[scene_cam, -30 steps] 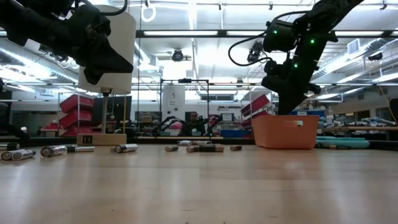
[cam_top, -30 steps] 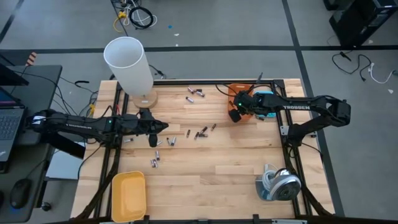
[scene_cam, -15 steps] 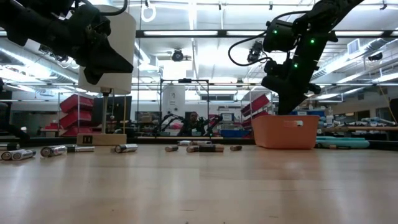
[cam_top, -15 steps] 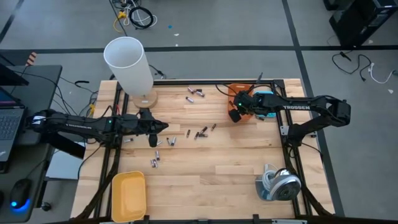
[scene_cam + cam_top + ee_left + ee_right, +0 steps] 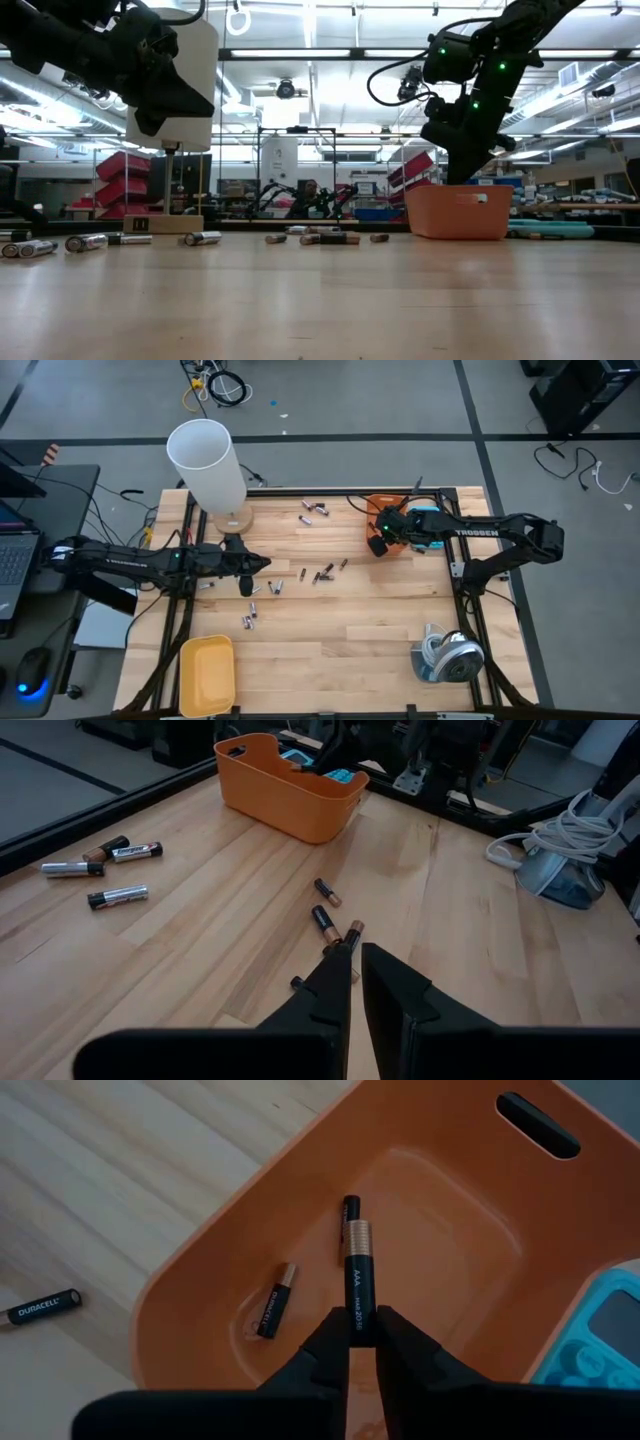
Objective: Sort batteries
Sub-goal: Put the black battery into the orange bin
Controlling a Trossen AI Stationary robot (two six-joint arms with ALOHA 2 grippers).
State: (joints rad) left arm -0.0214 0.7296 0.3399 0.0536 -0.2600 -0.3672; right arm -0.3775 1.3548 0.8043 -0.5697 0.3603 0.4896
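From above, you cannot see what lies inside the orange bin [image 5: 382, 510], because the right arm covers most of it. The batteries [image 5: 322, 574] on the table [image 5: 380, 620] are small there, but you can tell dark from light. The low view shows only the bin's wall [image 5: 460, 212], not its inside. The laptop [image 5: 12, 560] is cut off by the edge.

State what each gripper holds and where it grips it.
Right gripper pinches a black battery by one end, above the orange bin. Left gripper holds nothing.
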